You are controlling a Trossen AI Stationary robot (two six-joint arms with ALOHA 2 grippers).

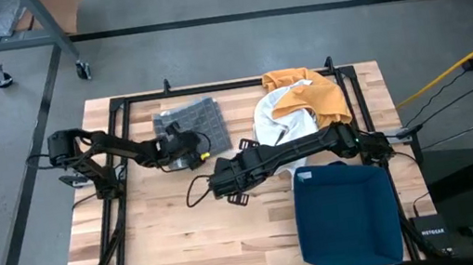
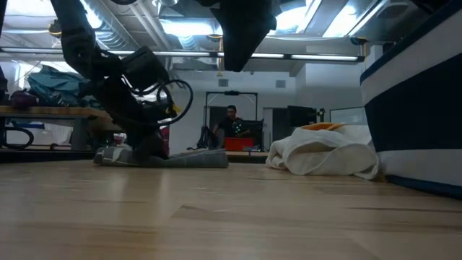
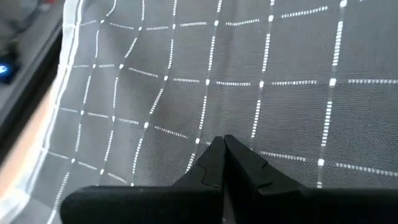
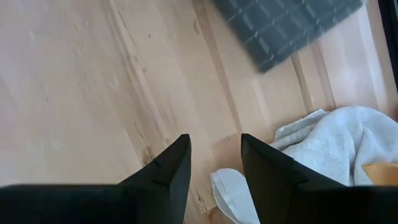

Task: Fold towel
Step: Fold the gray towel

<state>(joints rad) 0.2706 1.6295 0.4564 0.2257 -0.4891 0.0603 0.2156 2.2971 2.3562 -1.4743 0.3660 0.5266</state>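
Note:
The grey towel with a white grid lies folded flat at the table's far left; it also shows as a low flat stack in the low view. My left gripper is shut, with its tips down on the towel's near part, and the towel fills the left wrist view. My right gripper is open and hangs above bare wood near the table's middle, holding nothing. A corner of the towel lies beyond it. My left gripper sets its shut fingertips on the towel's upper face, near the towel's near edge. The fingers slant down onto it from the table's left side. The towel lies flat on the table under them.
A heap of white and orange cloths lies at the far right, its white edge close to my right gripper. A dark blue bin stands at the near right. A black frame borders the table. A person sits far behind.

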